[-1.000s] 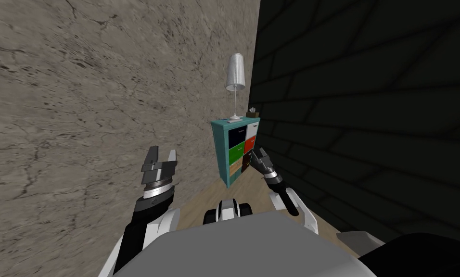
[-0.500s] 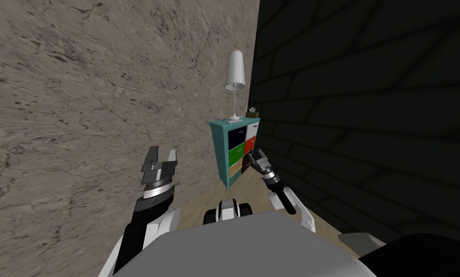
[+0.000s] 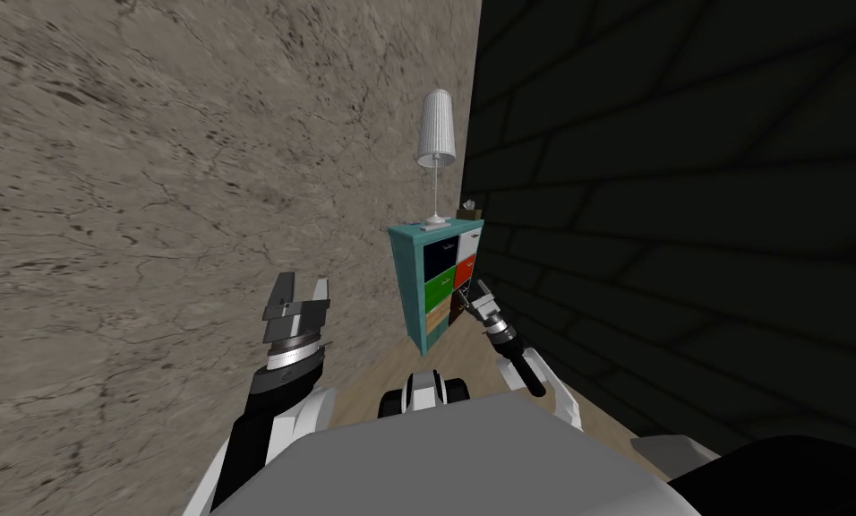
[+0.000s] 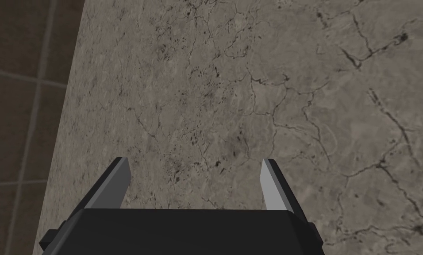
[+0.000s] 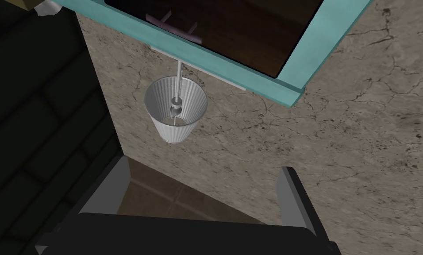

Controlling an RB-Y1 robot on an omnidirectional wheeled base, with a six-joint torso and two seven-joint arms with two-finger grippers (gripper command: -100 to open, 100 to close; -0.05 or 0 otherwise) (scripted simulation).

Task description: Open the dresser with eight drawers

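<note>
The teal dresser (image 3: pixel 407 287) stands in the corner between a mottled stone wall and a dark tiled wall, its drawer fronts in dark blue, white, green, red, tan and dark brown. My right gripper (image 3: pixel 477 299) is open, right in front of the lower right drawers. In the right wrist view the gripper (image 5: pixel 201 179) is open with nothing between its fingers; the dresser's teal frame (image 5: pixel 255 77) and a dark drawer front with a bar handle (image 5: pixel 173 25) lie a short way ahead of them. My left gripper (image 3: pixel 301 292) hangs open by the stone wall, well to the left of the dresser.
A white lamp (image 3: pixel 437 143) with a ribbed shade and a small box (image 3: pixel 470 211) stand on the dresser's top. The dark tiled wall (image 3: pixel 686 224) runs close along my right side. The stone wall (image 3: pixel 166 197) runs along my left. A strip of wooden floor (image 3: pixel 399 367) leads to the dresser.
My right gripper has moved forward and a little left, closer to the dresser's lower drawers. The left arm has stayed in place.
</note>
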